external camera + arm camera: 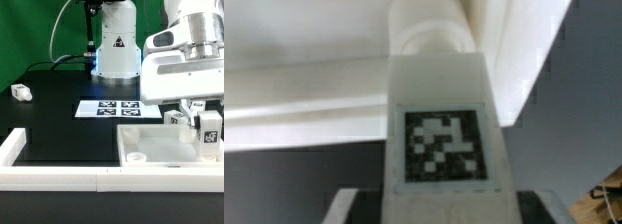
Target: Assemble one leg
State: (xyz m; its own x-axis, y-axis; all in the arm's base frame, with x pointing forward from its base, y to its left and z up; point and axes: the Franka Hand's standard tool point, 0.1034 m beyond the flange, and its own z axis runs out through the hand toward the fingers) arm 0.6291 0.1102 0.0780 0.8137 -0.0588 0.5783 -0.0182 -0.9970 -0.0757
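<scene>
My gripper (pixel 207 124) is shut on a leg (pixel 211 136), a chunky white peg with a black-and-white tag. It holds the leg upright over the right part of the large square panel (pixel 150 140). In the wrist view the leg (pixel 441 120) fills the middle between my two fingers (pixel 359 205), and the white panel (pixel 313 100) lies blurred behind it. Whether the leg's lower end touches the panel is hidden. A second tagged leg (pixel 178 117) sits by the panel's far edge, just beside my gripper. Another leg (pixel 20 92) lies far off on the exterior view's left.
The marker board (pixel 112 107) lies on the black table in front of the robot base (pixel 115 45). Long white border rails (pixel 60 178) run along the front and the left. The panel has a round socket (pixel 135 157) at its front left corner.
</scene>
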